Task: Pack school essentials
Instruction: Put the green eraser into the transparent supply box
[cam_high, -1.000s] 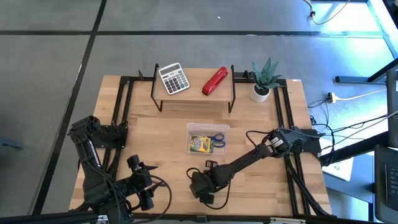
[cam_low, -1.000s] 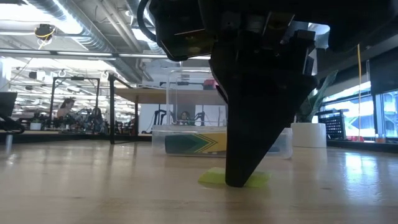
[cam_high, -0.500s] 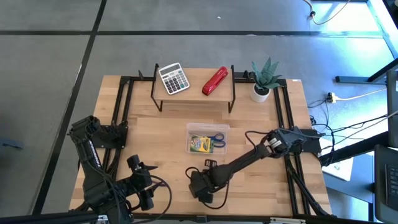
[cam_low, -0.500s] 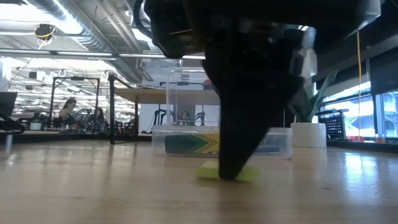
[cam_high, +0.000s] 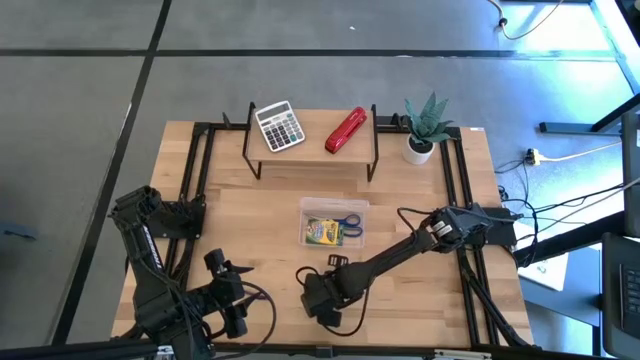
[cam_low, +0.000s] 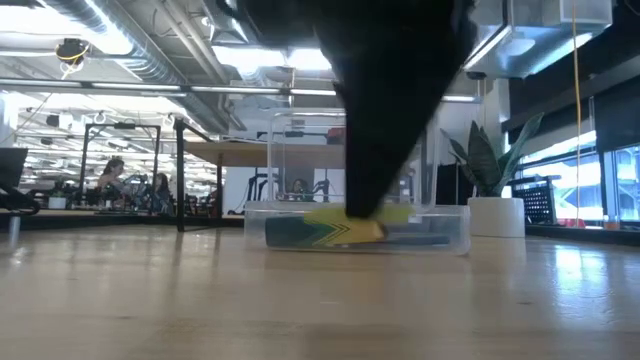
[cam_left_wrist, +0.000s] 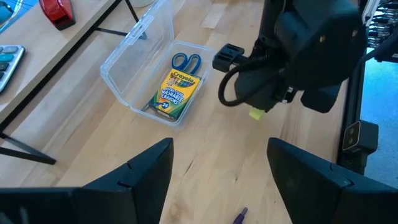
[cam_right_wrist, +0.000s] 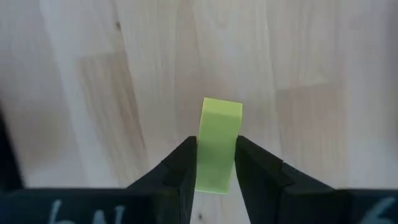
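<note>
While scissors and crayon box already lie in the clear bin, the right gripper pinches the yellow block above the table, pen still unpacked.

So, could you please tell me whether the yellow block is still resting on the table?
Apart. In the low view, the yellow block, held by the right gripper, hangs clear above the table.

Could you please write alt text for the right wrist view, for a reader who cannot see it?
The right hand grips a small yellow-green rectangular block between its two dark fingers, seen from above against the pale wooden tabletop.
</note>
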